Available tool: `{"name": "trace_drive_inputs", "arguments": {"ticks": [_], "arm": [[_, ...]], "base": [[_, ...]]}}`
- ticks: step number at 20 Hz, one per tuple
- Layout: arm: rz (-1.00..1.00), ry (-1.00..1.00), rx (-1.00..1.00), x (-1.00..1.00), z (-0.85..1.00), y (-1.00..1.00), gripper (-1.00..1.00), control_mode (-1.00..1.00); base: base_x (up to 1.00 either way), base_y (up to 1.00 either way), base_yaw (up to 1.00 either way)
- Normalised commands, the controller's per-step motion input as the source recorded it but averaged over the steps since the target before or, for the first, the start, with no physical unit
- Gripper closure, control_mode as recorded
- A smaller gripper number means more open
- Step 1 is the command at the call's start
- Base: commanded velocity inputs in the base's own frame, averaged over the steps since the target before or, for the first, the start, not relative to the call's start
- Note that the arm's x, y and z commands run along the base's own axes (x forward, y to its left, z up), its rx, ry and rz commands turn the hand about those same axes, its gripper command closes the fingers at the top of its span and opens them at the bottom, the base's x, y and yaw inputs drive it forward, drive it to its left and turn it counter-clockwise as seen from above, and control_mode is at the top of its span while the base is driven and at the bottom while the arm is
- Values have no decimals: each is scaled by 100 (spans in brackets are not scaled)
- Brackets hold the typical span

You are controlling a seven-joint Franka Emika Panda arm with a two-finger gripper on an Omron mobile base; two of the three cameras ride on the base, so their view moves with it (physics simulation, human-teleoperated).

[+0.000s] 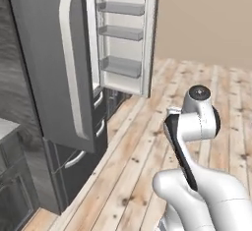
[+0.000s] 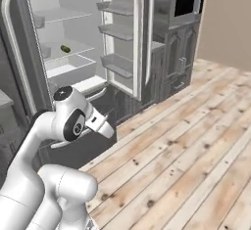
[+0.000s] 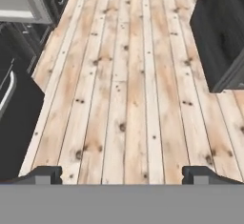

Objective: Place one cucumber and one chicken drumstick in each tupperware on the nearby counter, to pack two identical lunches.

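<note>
A small green cucumber point(image 2: 64, 48) lies on a middle shelf inside the open fridge point(image 2: 73, 67). My gripper point(image 3: 122, 175) is open: its two dark fingertips point(image 3: 43, 174) stand far apart with nothing between them, and they point down at the bare wooden floor point(image 3: 128, 85). The arm is folded low in front of the fridge, well below the cucumber's shelf. A pale corner of the counter point(image 1: 6, 127) shows at the left edge over dark cabinets. The chicken drumstick and the tupperware are out of view.
The fridge's doors stand open, one door point(image 1: 64, 63) swung out at left and the other with shelves point(image 1: 120, 33) facing me. Dark cabinets with a built-in oven point(image 2: 179, 38) stand to the right. A dark cabinet block point(image 3: 219, 32) borders the floor.
</note>
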Motion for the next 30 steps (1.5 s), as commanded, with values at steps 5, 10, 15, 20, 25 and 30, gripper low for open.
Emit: {"name": "trace_drive_inputs", "arguments": {"ticks": [5, 10, 15, 20, 25, 30], "arm": [[0, 0, 0, 0, 0, 0, -100, 100], [0, 0, 0, 0, 0, 0, -100, 100], [0, 0, 0, 0, 0, 0, -100, 100], [0, 0, 0, 0, 0, 0, -100, 100], [0, 0, 0, 0, 0, 0, -100, 100], [0, 0, 0, 0, 0, 0, -100, 100]], "base": [[3, -32, 61], [38, -55, 50], [76, -64, 44], [87, -68, 34], [65, -32, 46], [44, -61, 41]]}}
